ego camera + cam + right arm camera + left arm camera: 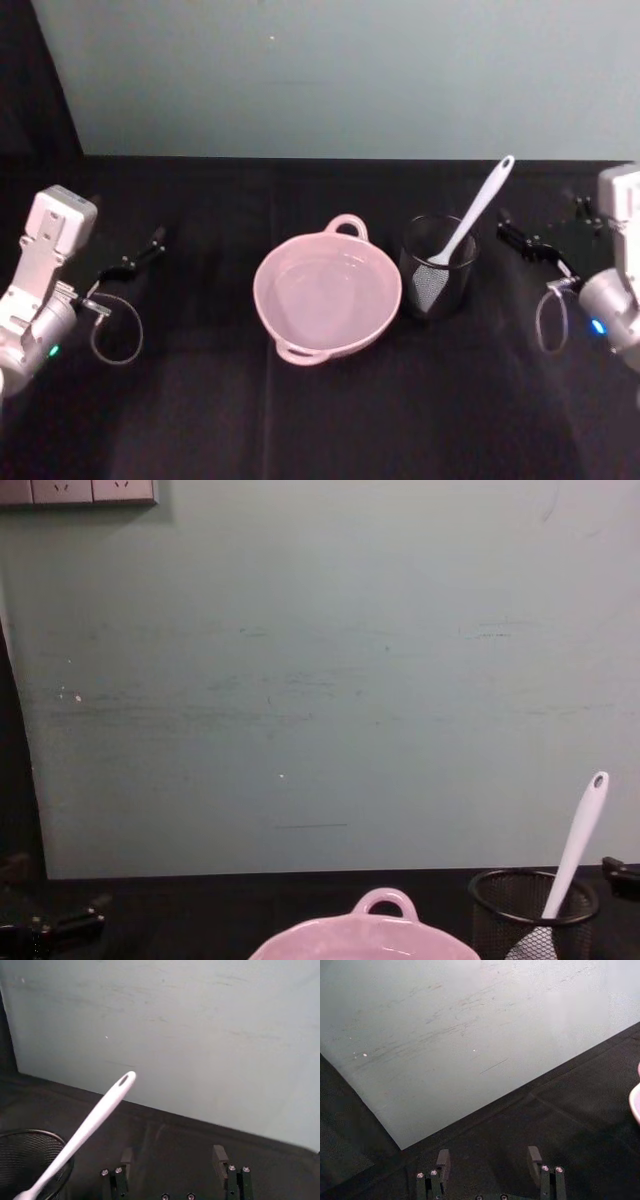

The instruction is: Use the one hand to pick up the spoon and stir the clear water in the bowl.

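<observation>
The pale pink bowl (260,290) sits mid-table, and its loop handle rises at the bottom of the chest view (385,904). Clear water (322,288) lies in it, barely visible. The white spoon (472,218) stands blade-down in a black mesh cup (437,268) just right of the bowl, its handle leaning up and right (577,848). My right gripper (520,240) is open right of the cup; in the right wrist view its fingers (219,1155) stand apart with the spoon handle (95,1120) off to one side. My left gripper (135,258) rests open at the far left (489,1159), holding nothing.
A black cloth (330,420) covers the table, and a pale green wall (350,70) stands close behind it. The pink rim of the bowl (636,1101) shows at the edge of the left wrist view. Open cloth lies in front of the bowl and on both sides.
</observation>
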`<action>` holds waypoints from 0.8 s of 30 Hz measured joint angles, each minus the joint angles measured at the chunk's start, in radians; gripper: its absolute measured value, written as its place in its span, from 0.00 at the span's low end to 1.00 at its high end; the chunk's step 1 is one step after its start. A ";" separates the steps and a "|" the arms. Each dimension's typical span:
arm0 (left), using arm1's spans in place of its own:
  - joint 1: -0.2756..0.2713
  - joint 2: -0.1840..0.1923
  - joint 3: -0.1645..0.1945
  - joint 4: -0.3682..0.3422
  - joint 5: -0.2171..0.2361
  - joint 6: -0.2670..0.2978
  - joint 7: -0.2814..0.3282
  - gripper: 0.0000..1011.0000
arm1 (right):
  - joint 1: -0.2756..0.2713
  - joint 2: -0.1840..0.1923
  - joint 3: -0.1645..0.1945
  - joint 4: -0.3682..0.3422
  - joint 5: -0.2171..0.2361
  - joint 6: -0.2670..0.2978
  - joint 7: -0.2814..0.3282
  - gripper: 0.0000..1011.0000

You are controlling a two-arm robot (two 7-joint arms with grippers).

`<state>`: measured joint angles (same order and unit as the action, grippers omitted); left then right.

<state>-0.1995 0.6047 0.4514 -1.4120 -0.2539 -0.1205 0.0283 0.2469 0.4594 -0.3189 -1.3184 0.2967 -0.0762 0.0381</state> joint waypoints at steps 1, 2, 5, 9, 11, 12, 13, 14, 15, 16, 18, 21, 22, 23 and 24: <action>0.000 0.000 0.000 0.000 0.000 0.000 0.000 1.00 | 0.010 -0.004 -0.007 0.013 -0.017 -0.005 -0.005 0.99; 0.000 0.000 0.000 0.000 0.000 0.000 0.000 1.00 | 0.025 -0.009 -0.021 0.033 -0.051 -0.013 -0.014 0.99; 0.000 0.000 0.000 0.000 0.000 0.000 0.000 1.00 | 0.041 -0.015 -0.043 0.059 -0.119 -0.031 -0.043 0.99; 0.000 0.000 0.000 0.000 0.000 0.000 0.000 1.00 | 0.041 -0.020 -0.051 0.062 -0.178 -0.051 -0.083 0.99; 0.000 0.000 0.000 0.000 0.000 0.000 0.000 1.00 | 0.039 -0.021 -0.052 0.060 -0.192 -0.055 -0.092 0.99; 0.000 0.000 0.000 0.000 0.000 0.000 0.000 1.00 | 0.039 -0.021 -0.052 0.060 -0.191 -0.055 -0.092 0.99; 0.000 0.000 0.000 0.000 0.000 0.000 0.000 1.00 | 0.039 -0.021 -0.052 0.060 -0.191 -0.055 -0.091 0.99; 0.000 0.000 0.000 0.000 0.000 0.000 0.000 1.00 | 0.039 -0.021 -0.051 0.059 -0.188 -0.055 -0.091 0.99; 0.000 0.000 0.000 0.000 0.000 0.000 0.000 1.00 | 0.039 -0.021 -0.051 0.059 -0.186 -0.055 -0.091 0.99; 0.000 0.000 0.000 0.000 0.000 0.000 0.000 1.00 | 0.039 -0.020 -0.051 0.059 -0.184 -0.055 -0.090 0.99; 0.000 0.000 0.000 0.000 0.000 0.000 0.000 1.00 | 0.039 -0.020 -0.050 0.059 -0.182 -0.055 -0.090 0.99; 0.000 0.000 0.000 0.000 0.000 0.000 0.000 1.00 | 0.039 -0.020 -0.050 0.058 -0.177 -0.053 -0.085 0.99; 0.000 0.000 0.000 0.000 0.000 0.000 0.000 1.00 | 0.039 -0.020 -0.050 0.058 -0.177 -0.053 -0.085 0.99; 0.000 0.000 0.000 0.000 0.000 0.000 0.000 1.00 | 0.039 -0.019 -0.050 0.058 -0.176 -0.053 -0.085 0.99; 0.000 0.000 0.000 0.000 0.000 0.000 0.000 1.00 | 0.038 -0.019 -0.050 0.058 -0.176 -0.052 -0.084 0.99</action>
<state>-0.1996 0.6046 0.4514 -1.4120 -0.2539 -0.1205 0.0283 0.2854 0.4400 -0.3686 -1.2605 0.1209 -0.1284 -0.0462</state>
